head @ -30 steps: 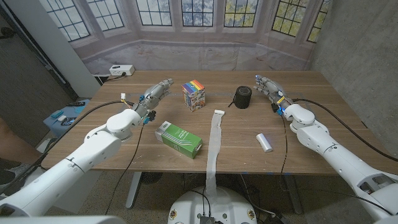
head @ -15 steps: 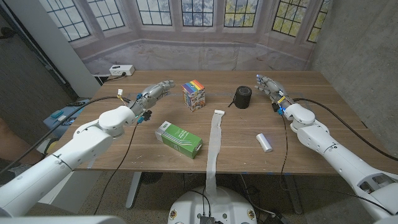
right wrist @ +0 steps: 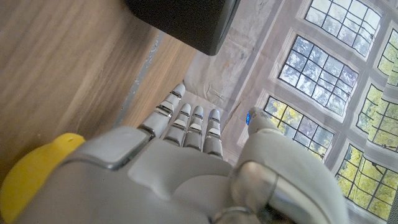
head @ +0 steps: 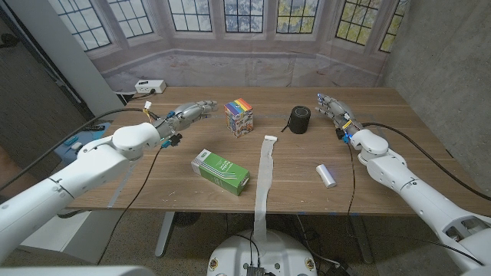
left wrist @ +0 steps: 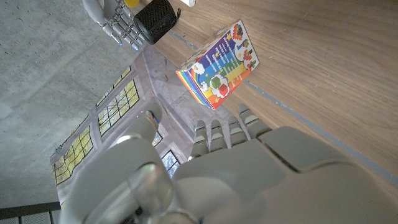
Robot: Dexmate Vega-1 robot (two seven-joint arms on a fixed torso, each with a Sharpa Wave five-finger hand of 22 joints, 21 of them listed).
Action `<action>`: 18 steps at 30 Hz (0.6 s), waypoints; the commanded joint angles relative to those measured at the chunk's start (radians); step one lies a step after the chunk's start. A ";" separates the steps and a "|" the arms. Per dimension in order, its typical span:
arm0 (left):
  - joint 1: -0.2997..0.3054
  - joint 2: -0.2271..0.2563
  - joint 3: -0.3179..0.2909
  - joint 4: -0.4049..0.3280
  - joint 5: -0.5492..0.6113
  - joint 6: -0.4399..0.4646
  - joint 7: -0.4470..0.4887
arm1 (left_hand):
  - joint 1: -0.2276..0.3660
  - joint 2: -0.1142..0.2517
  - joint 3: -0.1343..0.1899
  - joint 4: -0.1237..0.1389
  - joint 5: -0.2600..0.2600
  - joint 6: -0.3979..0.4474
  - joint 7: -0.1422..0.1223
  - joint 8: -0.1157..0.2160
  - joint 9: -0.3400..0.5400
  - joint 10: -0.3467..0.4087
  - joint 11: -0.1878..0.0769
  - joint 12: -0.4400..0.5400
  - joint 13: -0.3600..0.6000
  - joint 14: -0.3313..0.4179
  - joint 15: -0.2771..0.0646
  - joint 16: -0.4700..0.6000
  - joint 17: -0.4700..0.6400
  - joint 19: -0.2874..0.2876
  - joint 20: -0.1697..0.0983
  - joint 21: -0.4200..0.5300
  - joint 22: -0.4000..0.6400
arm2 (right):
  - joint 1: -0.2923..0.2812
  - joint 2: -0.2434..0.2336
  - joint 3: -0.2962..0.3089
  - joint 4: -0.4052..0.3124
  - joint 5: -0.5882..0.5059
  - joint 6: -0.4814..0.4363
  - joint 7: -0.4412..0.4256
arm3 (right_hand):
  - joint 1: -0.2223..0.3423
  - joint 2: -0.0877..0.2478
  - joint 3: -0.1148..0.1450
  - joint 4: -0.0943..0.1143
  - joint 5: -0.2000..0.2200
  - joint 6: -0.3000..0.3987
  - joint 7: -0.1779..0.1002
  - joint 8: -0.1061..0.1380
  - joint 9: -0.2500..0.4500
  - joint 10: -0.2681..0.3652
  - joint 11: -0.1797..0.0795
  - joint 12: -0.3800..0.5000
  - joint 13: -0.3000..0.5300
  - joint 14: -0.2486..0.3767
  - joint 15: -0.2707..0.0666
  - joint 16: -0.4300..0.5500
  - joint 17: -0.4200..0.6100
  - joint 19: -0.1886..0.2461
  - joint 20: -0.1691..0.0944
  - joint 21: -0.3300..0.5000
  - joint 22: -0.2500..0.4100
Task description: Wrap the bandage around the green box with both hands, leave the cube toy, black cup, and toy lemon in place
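A wooden table stands before a bay of leaded windows; a grey concrete wall rises beside them.

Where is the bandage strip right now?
In the head view the bandage strip lies mid-table, running from near the black cup to the front edge, just right of the green box.

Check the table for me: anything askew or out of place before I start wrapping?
One thing: the bandage strip lies unrolled, its near end hanging over the table's front edge. The green box sits skewed beside it, not touching. A small white roll lies loose to the right. Both hands are empty.
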 commanded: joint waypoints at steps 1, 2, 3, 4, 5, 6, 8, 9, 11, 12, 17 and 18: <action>-0.007 0.091 0.007 -0.023 0.038 -0.006 -0.102 | 0.013 -0.005 -0.005 -0.004 0.007 0.018 0.007 0.002 0.006 -0.002 -0.007 -0.001 0.003 0.002 0.012 0.002 0.005 -0.001 0.008 -0.005 0.002 | -0.014 -0.009 0.002 -0.026 -0.006 -0.017 -0.019 | 0.009 -0.001 -0.001 -0.006 0.000 -0.004 0.004 -0.003 0.002 -0.006 0.004 -0.003 0.001 -0.007 -0.002 0.004 0.002 -0.001 -0.018 0.001 0.004; -0.005 0.095 0.005 -0.024 0.036 -0.009 -0.107 | 0.014 -0.008 -0.007 -0.004 0.008 0.019 0.013 0.001 0.007 -0.002 -0.008 -0.001 0.003 0.000 0.014 0.001 0.006 -0.004 0.011 -0.007 0.002 | -0.014 -0.011 0.001 -0.028 -0.008 -0.019 -0.020 | 0.009 -0.001 -0.002 -0.006 0.000 -0.004 0.003 -0.003 0.002 -0.007 0.005 -0.003 0.001 -0.009 -0.002 0.003 0.002 -0.002 -0.019 0.000 0.004; -0.002 0.100 0.003 -0.025 0.035 -0.010 -0.111 | 0.014 -0.010 -0.008 -0.004 0.008 0.018 0.014 0.000 0.007 0.001 -0.011 0.000 0.004 0.000 0.014 0.001 0.006 -0.005 0.010 -0.007 0.002 | -0.014 -0.013 0.001 -0.031 -0.010 -0.021 -0.022 | 0.009 -0.001 -0.002 -0.006 0.000 -0.005 0.004 -0.003 0.002 -0.007 0.004 -0.003 0.000 -0.010 -0.003 0.003 0.002 -0.002 -0.018 0.000 0.004; 0.001 0.105 0.001 -0.027 0.036 -0.012 -0.112 | 0.014 -0.011 -0.009 -0.003 0.008 0.015 0.014 -0.001 0.007 0.003 -0.010 0.001 0.004 0.001 0.014 0.001 0.006 -0.005 0.011 -0.007 0.002 | -0.014 -0.014 0.000 -0.032 -0.012 -0.021 -0.023 | 0.008 -0.001 -0.002 -0.007 0.000 -0.006 0.004 -0.004 0.002 -0.007 0.005 -0.004 0.000 -0.011 -0.003 0.003 0.002 -0.003 -0.018 0.000 0.004; 0.006 0.108 -0.002 -0.029 0.035 -0.013 -0.111 | 0.014 -0.013 -0.010 -0.003 0.008 0.012 0.013 -0.003 0.007 0.003 -0.010 0.001 0.004 0.001 0.014 0.001 0.006 -0.005 0.011 -0.007 0.002 | -0.013 -0.013 0.000 -0.033 -0.013 -0.021 -0.025 | 0.008 -0.001 -0.003 -0.007 0.000 -0.007 0.003 -0.004 0.002 -0.008 0.005 -0.004 0.000 -0.012 -0.002 0.002 0.001 -0.004 -0.017 0.000 0.004; 0.008 0.111 -0.004 -0.030 0.032 -0.015 -0.116 | 0.015 -0.014 -0.011 -0.003 0.009 0.010 0.014 -0.004 0.007 0.004 -0.013 0.001 0.005 0.002 0.014 0.002 0.006 -0.005 0.010 -0.007 0.002 | -0.013 -0.012 0.000 -0.033 -0.014 -0.021 -0.025 | 0.008 -0.001 -0.003 -0.007 0.000 -0.008 0.003 -0.005 0.002 -0.009 0.005 -0.004 0.000 -0.013 -0.002 0.002 0.001 -0.004 -0.016 0.000 0.004; 0.008 0.122 -0.005 -0.032 0.032 -0.017 -0.130 | 0.016 -0.017 -0.013 -0.002 0.009 0.002 0.012 -0.007 0.008 0.006 -0.017 0.002 0.006 0.003 0.015 0.002 0.007 -0.006 0.012 -0.007 0.002 | -0.011 -0.013 -0.002 -0.032 -0.017 -0.022 -0.025 | 0.007 -0.001 -0.003 -0.008 0.000 -0.010 0.001 -0.005 0.002 -0.011 0.003 -0.005 0.000 -0.016 -0.003 0.001 0.001 -0.007 -0.017 -0.001 0.004; 0.008 0.129 -0.005 -0.035 0.035 -0.017 -0.136 | 0.016 -0.018 -0.013 -0.002 0.010 0.001 0.012 -0.008 0.008 0.006 -0.018 0.002 0.006 0.003 0.014 0.002 0.007 -0.006 0.012 -0.007 0.002 | -0.009 -0.014 -0.002 -0.032 -0.019 -0.024 -0.025 | 0.007 -0.001 -0.004 -0.009 0.000 -0.011 0.001 -0.006 0.002 -0.013 0.002 -0.006 0.000 -0.016 -0.003 0.002 0.001 -0.007 -0.016 -0.001 0.004; 0.006 0.142 -0.005 -0.043 0.039 -0.012 -0.148 | 0.017 -0.019 -0.014 -0.002 0.010 -0.001 0.012 -0.009 0.008 0.006 -0.019 0.002 0.007 0.002 0.014 0.002 0.007 -0.006 0.012 -0.008 0.002 | -0.007 -0.016 -0.003 -0.032 -0.021 -0.025 -0.025 | 0.007 -0.001 -0.004 -0.010 0.000 -0.011 0.000 -0.006 0.002 -0.013 0.000 -0.006 0.000 -0.017 -0.003 0.002 0.001 -0.007 -0.016 -0.001 0.004; 0.006 0.147 -0.005 -0.046 0.041 -0.010 -0.152 | 0.018 -0.020 -0.014 -0.002 0.011 -0.005 0.012 -0.010 0.008 0.006 -0.018 0.002 0.007 0.002 0.014 0.002 0.007 -0.006 0.013 -0.008 0.002 | -0.006 -0.017 -0.003 -0.032 -0.022 -0.026 -0.025 | 0.006 -0.001 -0.005 -0.010 0.000 -0.012 0.000 -0.006 0.002 -0.012 0.000 -0.005 0.000 -0.017 -0.003 0.002 0.000 -0.008 -0.016 -0.001 0.004; -0.002 0.169 -0.003 -0.056 0.047 -0.001 -0.180 | 0.026 -0.021 -0.014 -0.004 0.013 -0.012 0.011 -0.012 0.008 0.004 -0.018 0.001 0.009 0.001 0.014 0.002 0.007 -0.011 0.016 -0.010 0.002 | -0.005 -0.019 0.001 -0.025 -0.023 -0.022 -0.026 | 0.005 -0.002 -0.006 -0.012 0.000 -0.012 0.001 -0.006 0.002 -0.013 0.003 -0.005 -0.001 -0.017 -0.002 0.002 -0.001 -0.008 -0.016 0.000 0.004; -0.004 0.172 -0.002 -0.057 0.048 -0.001 -0.186 | 0.028 -0.021 -0.013 -0.005 0.014 -0.014 0.010 -0.013 0.008 0.004 -0.019 0.001 0.010 0.000 0.014 0.001 0.007 -0.011 0.016 -0.010 0.002 | -0.005 -0.020 0.002 -0.024 -0.023 -0.021 -0.026 | 0.005 -0.002 -0.006 -0.012 0.000 -0.012 0.001 -0.006 0.002 -0.013 0.003 -0.005 -0.001 -0.018 -0.002 0.003 -0.001 -0.008 -0.016 0.000 0.004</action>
